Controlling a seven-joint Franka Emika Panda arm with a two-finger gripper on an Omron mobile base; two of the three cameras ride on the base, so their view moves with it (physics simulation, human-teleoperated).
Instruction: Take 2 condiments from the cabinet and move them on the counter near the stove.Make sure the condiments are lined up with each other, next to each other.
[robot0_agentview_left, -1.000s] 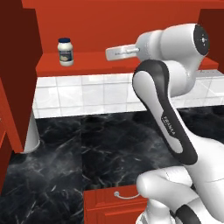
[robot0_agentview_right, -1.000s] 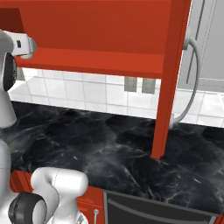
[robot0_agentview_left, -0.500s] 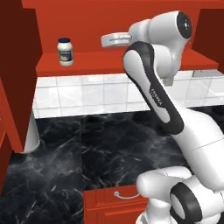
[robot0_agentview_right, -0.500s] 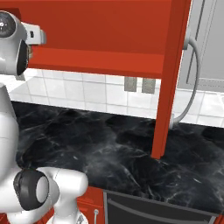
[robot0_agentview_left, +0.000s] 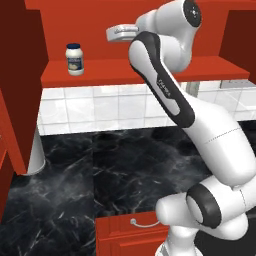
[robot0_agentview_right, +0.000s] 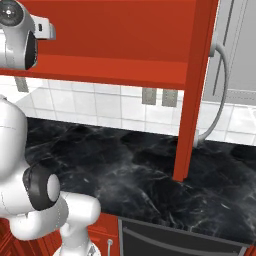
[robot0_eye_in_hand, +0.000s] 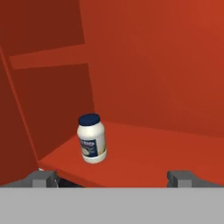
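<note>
While the fingers (robot0_eye_in_hand: 44, 179) stand wide and hold nothing, the white jar (robot0_eye_in_hand: 92, 138) stands upright on the cabinet shelf (robot0_eye_in_hand: 148, 153) — ahead, left of centre, well apart.

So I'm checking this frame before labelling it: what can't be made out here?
- Second condiment: only the white jar stands on the cabinet shelf.
- Jar label: print too small to read in the hand view.
- Stove: not in view; the right base view shows just plain counter above a dark appliance front.
- Gripper: fingertips wide apart, their lower part behind the grey band.
</note>
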